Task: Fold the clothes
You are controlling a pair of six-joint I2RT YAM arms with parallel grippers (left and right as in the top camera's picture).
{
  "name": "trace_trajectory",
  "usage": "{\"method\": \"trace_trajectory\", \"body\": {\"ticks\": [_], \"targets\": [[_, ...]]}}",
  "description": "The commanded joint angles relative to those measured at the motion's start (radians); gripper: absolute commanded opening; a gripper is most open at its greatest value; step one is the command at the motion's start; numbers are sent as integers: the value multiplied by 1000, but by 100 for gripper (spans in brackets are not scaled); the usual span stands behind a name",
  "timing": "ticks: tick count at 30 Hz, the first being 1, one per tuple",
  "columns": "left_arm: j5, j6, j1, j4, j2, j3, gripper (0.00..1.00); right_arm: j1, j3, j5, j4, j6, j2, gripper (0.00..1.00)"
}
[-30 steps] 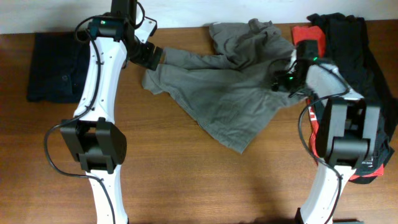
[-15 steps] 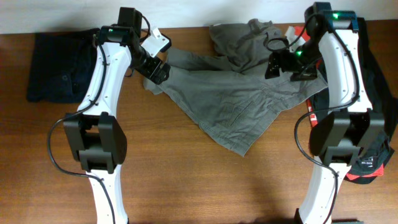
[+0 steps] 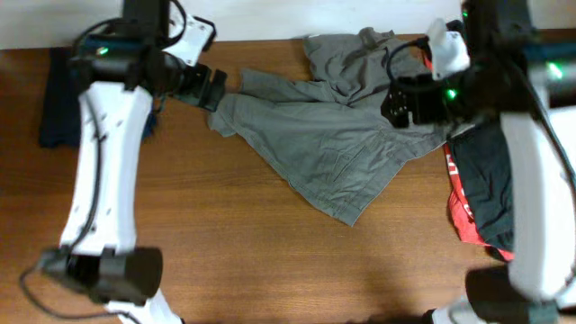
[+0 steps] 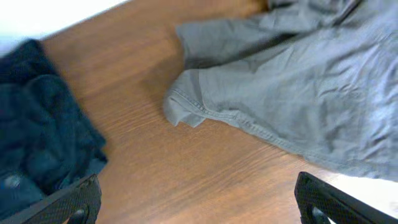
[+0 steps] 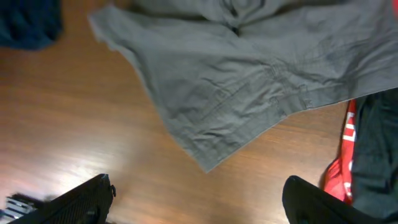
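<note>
One wooden table (image 3: 225, 252) carries the lot, seen here with two white robot arms reaching over it from the near side. Largest of the clothes, a plain grey garment (image 3: 328, 135) lies rumpled and unfolded across the far middle of the table, bunched near the back edge, with one corner pointing toward the front. At the far left, well apart from it, a navy garment (image 3: 56, 112) sits in a dark heap, partly hidden beneath the left arm. On the right, a black garment (image 3: 486, 180) lies over a red one (image 3: 461, 202), whose edge shows just beside the grey cloth's right side; the right arm covers much of both. The left pincer (image 3: 216, 90) hangs above bare wood just beside the grey garment's left hem, its fingers spread wide with nothing between them. The right pincer (image 3: 396, 103) hangs over the grey garment's right-hand part, jaws likewise standing wide apart and empty, the cloth lying free below them.
</note>
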Motion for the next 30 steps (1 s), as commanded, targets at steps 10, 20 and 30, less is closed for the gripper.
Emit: {"method": "trace_trajectory", "body": {"ticks": [10, 20, 30], "targets": [[-158, -281, 72, -2, -40, -111, 99, 209, -418, 308, 19, 381, -215, 91], [86, 11, 151, 618, -39, -637, 99, 209, -909, 157, 385, 290, -214, 91], [131, 305, 149, 1054, -5, -932, 99, 208, -1091, 98, 532, 200, -213, 91]]}}
